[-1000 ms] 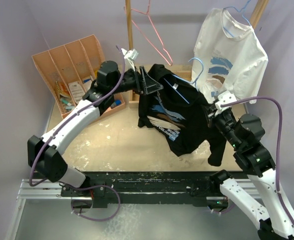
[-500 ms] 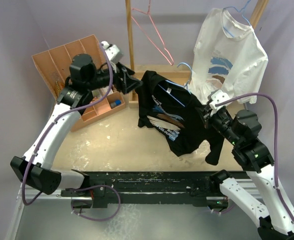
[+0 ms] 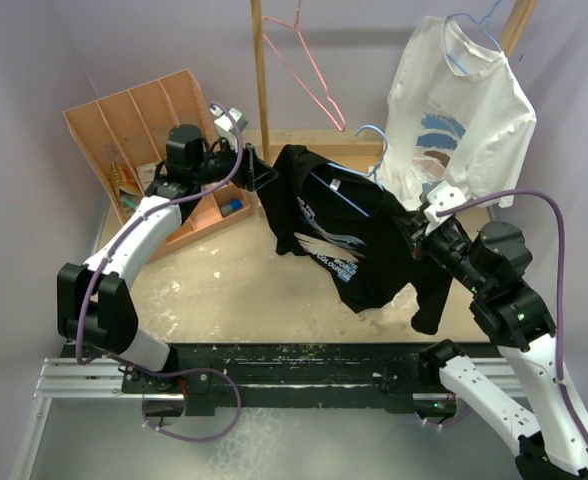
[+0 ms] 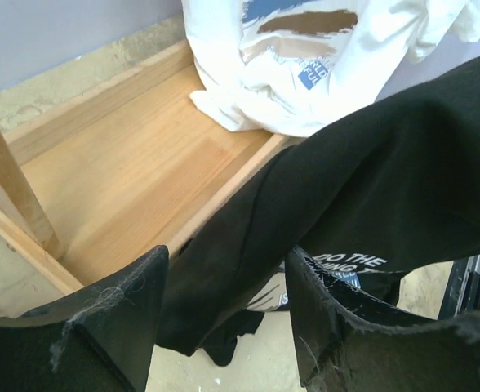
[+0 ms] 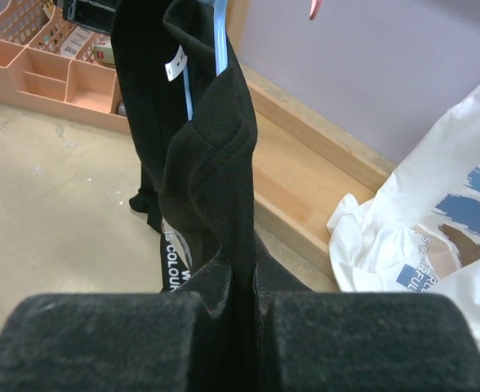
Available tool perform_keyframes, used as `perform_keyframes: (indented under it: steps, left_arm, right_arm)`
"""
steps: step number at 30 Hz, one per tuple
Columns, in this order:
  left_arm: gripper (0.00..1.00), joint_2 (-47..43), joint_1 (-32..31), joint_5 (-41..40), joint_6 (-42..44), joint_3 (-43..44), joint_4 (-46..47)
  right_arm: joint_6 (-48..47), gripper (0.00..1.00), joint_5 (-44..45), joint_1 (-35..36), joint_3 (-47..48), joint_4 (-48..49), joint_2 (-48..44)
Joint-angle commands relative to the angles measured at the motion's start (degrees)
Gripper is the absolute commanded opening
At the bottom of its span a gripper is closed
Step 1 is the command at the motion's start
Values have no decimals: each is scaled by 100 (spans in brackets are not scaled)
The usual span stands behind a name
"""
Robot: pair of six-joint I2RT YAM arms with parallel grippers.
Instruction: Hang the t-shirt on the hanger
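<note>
The black t-shirt (image 3: pixel 344 235) hangs in the air over the table, with the light-blue hanger (image 3: pixel 346 191) inside its neck and the hook (image 3: pixel 372 132) sticking up behind it. My right gripper (image 3: pixel 417 228) is shut on a fold of the t-shirt's right shoulder (image 5: pixel 211 163), and the blue wire (image 5: pixel 220 33) shows above the fold. My left gripper (image 3: pixel 261 172) is open just left of the t-shirt's other shoulder. In the left wrist view the black cloth (image 4: pixel 371 180) runs into the gap between the fingers (image 4: pixel 224 261).
A white t-shirt (image 3: pixel 464 100) hangs on its own blue hanger at the back right. A pink-red hanger (image 3: pixel 309 65) hangs by the wooden post (image 3: pixel 261 90). An orange organiser tray (image 3: pixel 154 140) stands at the back left. A wooden base (image 4: pixel 134 171) lies under the rack.
My left gripper has come off the t-shirt's left shoulder and drawn back to the left, with the arm folding lower. The hanger hook has shifted left. The right gripper keeps its hold.
</note>
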Motion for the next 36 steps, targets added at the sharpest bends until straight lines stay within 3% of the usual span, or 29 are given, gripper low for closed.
perform_keyframes:
  steps: [1, 3, 6, 7, 21, 36]
  left_arm:
    - [59, 54, 3, 283, -344, 78, 928]
    - [45, 82, 2, 402, -424, 43, 1021]
    - [7, 21, 0, 584, -543, -73, 1171]
    - [0, -56, 4, 629, -559, -106, 1193]
    - [0, -993, 0, 1491, -642, -360, 1039]
    - [0, -1073, 54, 865, -19, 350, 262]
  right_arm:
    - [-50, 0, -50, -10, 301, 375, -30]
    - [-50, 0, -16, -10, 285, 363, -22]
    - [-50, 0, 70, -10, 258, 385, -5]
    - [-46, 0, 104, -10, 250, 392, 7]
    - [162, 0, 746, -10, 71, 562, 453]
    - [217, 0, 1554, -10, -21, 243, 1010]
